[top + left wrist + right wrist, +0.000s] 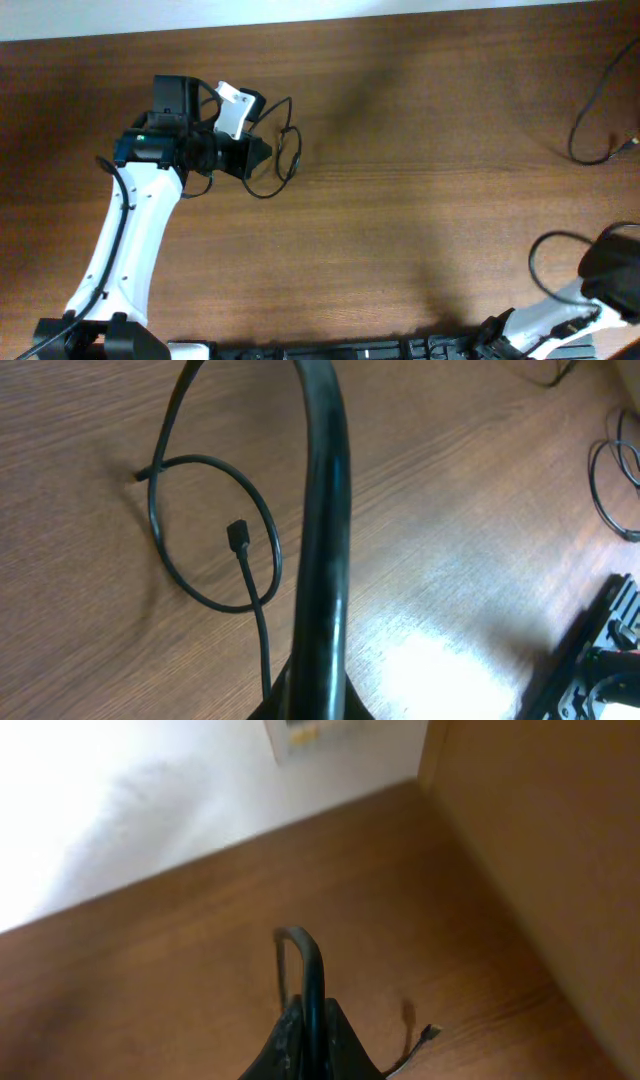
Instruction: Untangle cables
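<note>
From above, the left claw [262, 152] reaches over the table's [400, 230] upper left, pinching a looped cable [288, 160] that trails rightward. The right arm [560, 310] is cut off at the lower corner. Left wrist: that cable rises close and blurred, its plug [237, 535] pointing up the frame. Right wrist: the right claw [305, 1032] is clamped on a second cable [300, 945], which arches upward.
</note>
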Controlling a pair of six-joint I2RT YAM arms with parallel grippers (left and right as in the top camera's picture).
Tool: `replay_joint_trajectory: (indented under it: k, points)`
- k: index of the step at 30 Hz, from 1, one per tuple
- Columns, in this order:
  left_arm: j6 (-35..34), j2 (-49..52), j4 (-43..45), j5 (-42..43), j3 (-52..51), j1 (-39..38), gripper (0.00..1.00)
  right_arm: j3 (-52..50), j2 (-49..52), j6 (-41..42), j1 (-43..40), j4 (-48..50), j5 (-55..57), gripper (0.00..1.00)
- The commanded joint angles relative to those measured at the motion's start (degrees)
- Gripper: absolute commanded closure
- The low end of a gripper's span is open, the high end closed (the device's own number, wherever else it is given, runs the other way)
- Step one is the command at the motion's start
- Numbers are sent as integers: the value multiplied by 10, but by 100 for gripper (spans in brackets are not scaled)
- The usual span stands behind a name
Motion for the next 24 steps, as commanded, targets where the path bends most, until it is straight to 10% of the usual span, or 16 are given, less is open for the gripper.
replay_joint_trajectory:
  k: [1, 4, 6, 10, 18, 24]
  points:
    - [25, -15, -1, 9, 3, -15, 100, 6, 48, -1, -3, 8, 7, 96]
    - [26, -15, -1, 9, 3, -28, 100, 6, 88, -1, -3, 8, 7, 92]
    - [26, -15, -1, 8, 3, -35, 100, 5, 108, -1, -3, 1, 7, 46]
    - [26, -15, -1, -7, 3, -47, 100, 5, 139, -1, -3, -17, 10, 1]
    - [37, -15, 1, -15, 3, -55, 100, 8, 130, -7, -9, -44, -35, 1]
    - [116, -16, 6, 70, 6, -80, 100, 8, 97, -159, -6, -117, -320, 1]
